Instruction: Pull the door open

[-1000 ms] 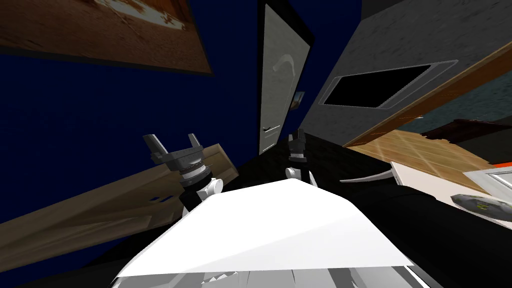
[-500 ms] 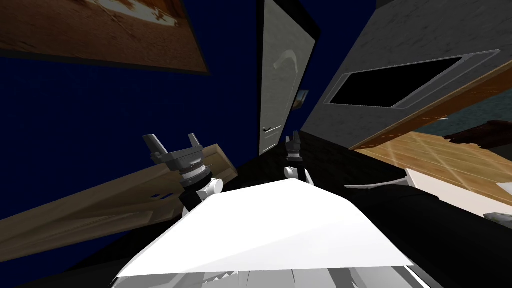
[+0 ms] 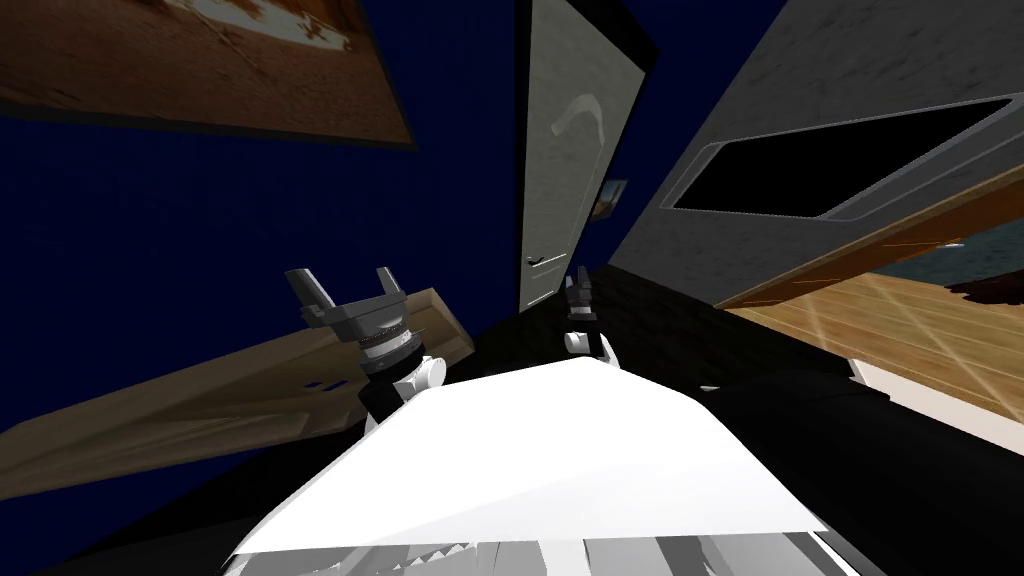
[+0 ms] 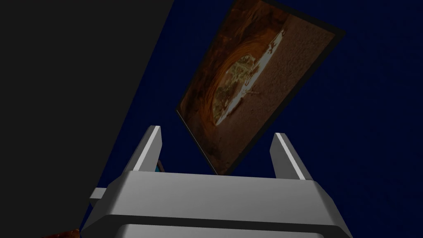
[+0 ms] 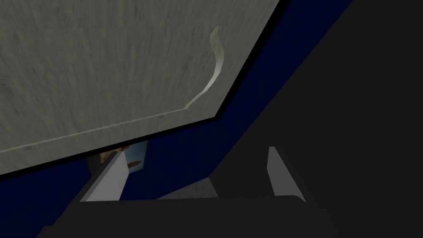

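A pale grey door [image 3: 562, 150] stands ahead in a dark frame set in the deep blue wall, with a small dark lever handle [image 3: 543, 261] low on it. My right gripper [image 3: 578, 275] hangs just right of the handle, apart from it. In the right wrist view the gripper [image 5: 194, 165] is open and empty, with the door's grey panel [image 5: 103, 62] beyond it. My left gripper [image 3: 343, 278] is raised on the left, facing the blue wall, and is open [image 4: 217, 144] with nothing in it.
A light wooden bench [image 3: 200, 410] runs along the blue wall under my left arm. On the right a grey wall [image 3: 800, 80] with a black opening [image 3: 840, 150] stands close, with wooden floor [image 3: 900, 330] beyond. A black area [image 3: 625, 40] edges the door's top.
The whole head view has shifted: the grey wall and wooden floor slid right as I turned. My right gripper now sits a little further left, closer to the door handle. The left arm is unchanged.
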### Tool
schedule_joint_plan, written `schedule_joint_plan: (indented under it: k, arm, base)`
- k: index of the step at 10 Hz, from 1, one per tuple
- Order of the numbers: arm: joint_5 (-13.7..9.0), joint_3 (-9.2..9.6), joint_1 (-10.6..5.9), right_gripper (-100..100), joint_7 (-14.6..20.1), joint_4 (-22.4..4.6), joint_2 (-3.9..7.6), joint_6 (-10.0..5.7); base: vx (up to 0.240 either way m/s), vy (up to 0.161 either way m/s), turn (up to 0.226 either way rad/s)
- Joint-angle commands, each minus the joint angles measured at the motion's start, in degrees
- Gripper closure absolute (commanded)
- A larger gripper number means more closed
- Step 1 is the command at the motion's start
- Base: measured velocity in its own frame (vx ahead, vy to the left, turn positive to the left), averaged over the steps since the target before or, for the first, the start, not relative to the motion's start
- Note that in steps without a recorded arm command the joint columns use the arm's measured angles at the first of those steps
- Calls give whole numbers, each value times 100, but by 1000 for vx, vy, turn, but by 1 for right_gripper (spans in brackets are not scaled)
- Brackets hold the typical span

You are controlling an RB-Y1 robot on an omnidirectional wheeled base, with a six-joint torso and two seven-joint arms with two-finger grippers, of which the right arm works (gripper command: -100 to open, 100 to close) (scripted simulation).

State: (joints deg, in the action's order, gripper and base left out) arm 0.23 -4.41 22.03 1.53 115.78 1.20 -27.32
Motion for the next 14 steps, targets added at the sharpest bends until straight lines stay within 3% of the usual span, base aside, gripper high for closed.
schedule_joint_plan:
  k: [1,3,4,6,11,14]
  arm:
    - [-4,-5,-105,-100,3,-269,41,-43]
    - [-14,-24,-314,-100,10,-666,115,-110]
    - [-14,-24,-314,-100,10,-713,115,-110]
    - [-24,-44,-543,-100,16,-1093,190,-182]
    - [-35,-66,-778,-100,23,-1694,264,-257]
    - [-46,-88,-1023,-100,31,-2162,337,-335]
  base:
    - [35,-62,86]
    - [54,-93,136]
    - [35,-67,37]
    - [41,-74,124]
    - [33,-58,64]
    - [26,-56,86]
